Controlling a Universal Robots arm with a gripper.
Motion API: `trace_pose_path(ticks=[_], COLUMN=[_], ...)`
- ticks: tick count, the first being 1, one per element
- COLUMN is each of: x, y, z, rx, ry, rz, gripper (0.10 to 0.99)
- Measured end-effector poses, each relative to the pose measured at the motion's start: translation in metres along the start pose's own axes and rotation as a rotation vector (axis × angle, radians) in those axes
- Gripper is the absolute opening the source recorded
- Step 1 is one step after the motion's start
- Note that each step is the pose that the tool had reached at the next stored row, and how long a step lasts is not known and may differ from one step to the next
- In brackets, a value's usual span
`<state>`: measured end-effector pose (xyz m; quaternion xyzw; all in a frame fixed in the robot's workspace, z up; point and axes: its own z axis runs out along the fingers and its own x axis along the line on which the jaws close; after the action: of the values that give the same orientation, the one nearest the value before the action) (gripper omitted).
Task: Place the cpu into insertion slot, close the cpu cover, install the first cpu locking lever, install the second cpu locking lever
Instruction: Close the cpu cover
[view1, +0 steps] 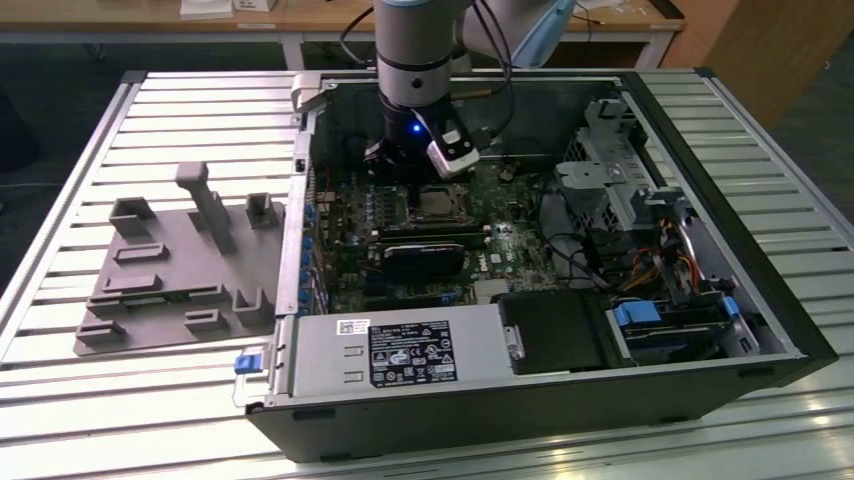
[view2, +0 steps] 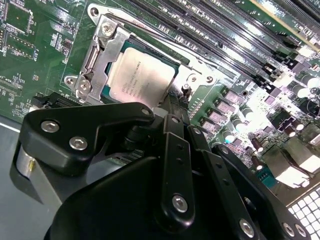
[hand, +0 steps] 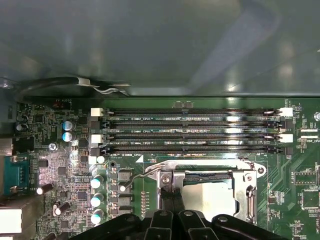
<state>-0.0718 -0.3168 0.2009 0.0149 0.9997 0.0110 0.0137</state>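
Remote session, robot arm reaching down into the open computer case on the slatted table. From my console, the second wrist view shows the gripper clenched, its black fingers drawn together. The tips sit just beside one edge of the socket on the green motherboard.

The cpu lies flat in the insertion slot, pale metal top facing up. The cpu cover is down around it, its silvery frame bordering the chip. In the first wrist view, a wire locking lever runs along the socket's side nearest the memory slots. Its bent end reaches out toward a row of capacitors.

A grey fixture tray rests on the table, beside the case on the exterior view's left.
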Motion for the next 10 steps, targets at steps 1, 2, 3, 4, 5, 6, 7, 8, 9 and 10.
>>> trace_pose_path(ticks=[1, 2, 3, 4, 5, 6, 7, 8, 9, 10], x=[0.0000, 0.0000, 0.0000, -0.0001, -0.0001, -0.0001, -0.0001, -0.0002, -0.0002, -0.0004], y=[0.0000, 0.0000, 0.0001, 0.0002, 0.0002, 0.0001, 0.0000, -0.0004, -0.0010, -0.0017], z=[0.0000, 0.0000, -0.0003, -0.0007, -0.0016, -0.0028, -0.0036, -0.0040, -0.0042, -0.0044], rx=[0.000, 0.000, -0.002, -0.004, -0.005, -0.006, -0.007, -0.009, -0.009, -0.010], ry=[0.0000, -0.0001, -0.0002, -0.0006, -0.0005, 0.0000, 0.0001, 0.0000, 0.0001, 0.0001], rz=[0.000, 0.000, 0.000, 0.000, 0.000, 0.000, 0.000, 0.000, 0.000, 0.000], gripper=[0.102, 0.102, 0.102, 0.102, 0.102, 0.102, 0.102, 0.102, 0.102, 0.102])
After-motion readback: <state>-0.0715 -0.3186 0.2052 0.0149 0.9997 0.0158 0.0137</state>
